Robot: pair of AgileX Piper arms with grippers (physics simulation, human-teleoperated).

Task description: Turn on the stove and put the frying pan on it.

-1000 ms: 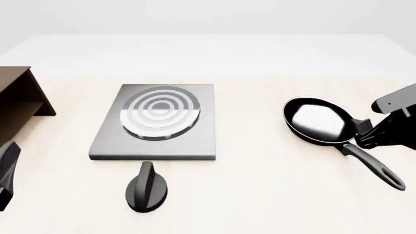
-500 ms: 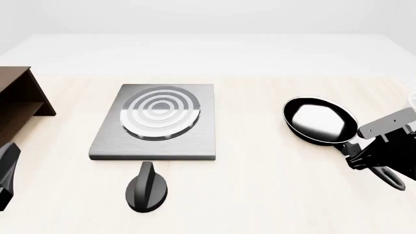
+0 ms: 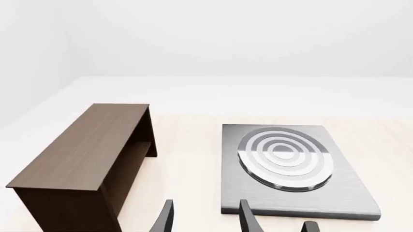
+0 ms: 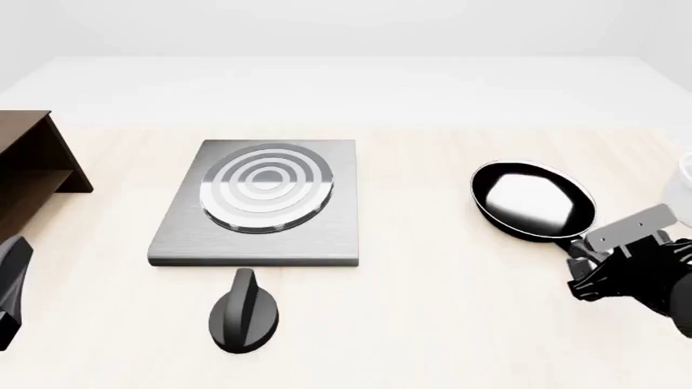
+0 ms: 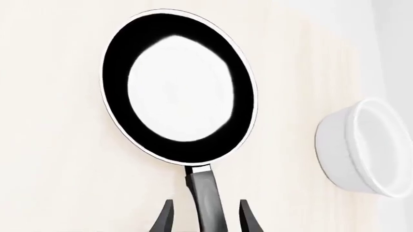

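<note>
Right gripper [image 5: 203, 217] spread open, frying pan [image 5: 179, 87] handle running between its fingers [image 5: 164, 217] with a gap on each side, no clear contact. Pan sits flat on the table [image 4: 433, 308], well right of the stove [image 4: 259, 203], knob [image 4: 245, 312] just in front of the slab. White bowl [image 5: 364, 145] beside the pan, contents not visible. Left gripper [image 3: 205, 220] open over bare table, cabinet [image 3: 90, 154] on its left.

Grey stove [image 4: 254, 235] with silver-black rings, glossy black frying pan [image 4: 532, 201], brown cabinet [image 3: 90, 159]
</note>
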